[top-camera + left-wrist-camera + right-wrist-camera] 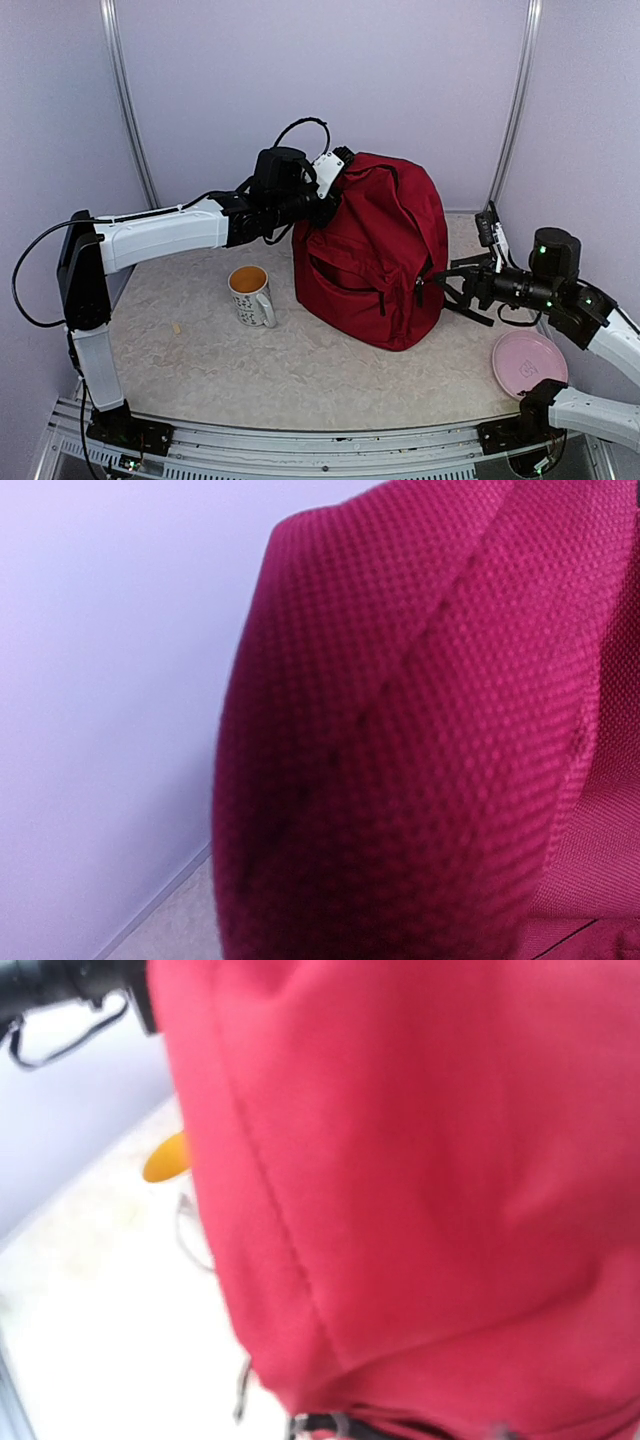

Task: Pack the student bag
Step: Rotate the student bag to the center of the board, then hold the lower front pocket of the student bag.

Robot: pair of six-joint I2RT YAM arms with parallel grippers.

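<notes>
Lost to red cloth
The student bag (pixel 375 250) hides the fingertips of the left gripper (pixel 322 208); its blurred fabric crowds both wrist views, the mug (pixel 165 1157) is an orange smear, and the right arm (pixel 600 340) overlaps the pink plate (pixel 525 362).

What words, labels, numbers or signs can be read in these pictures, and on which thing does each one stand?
No text can be read.
On the mug: small dark marks on its white side, too small to read.
On the pink plate: one faint mark, too blurred to read.
On the dark red backpack: no label shows.
</notes>
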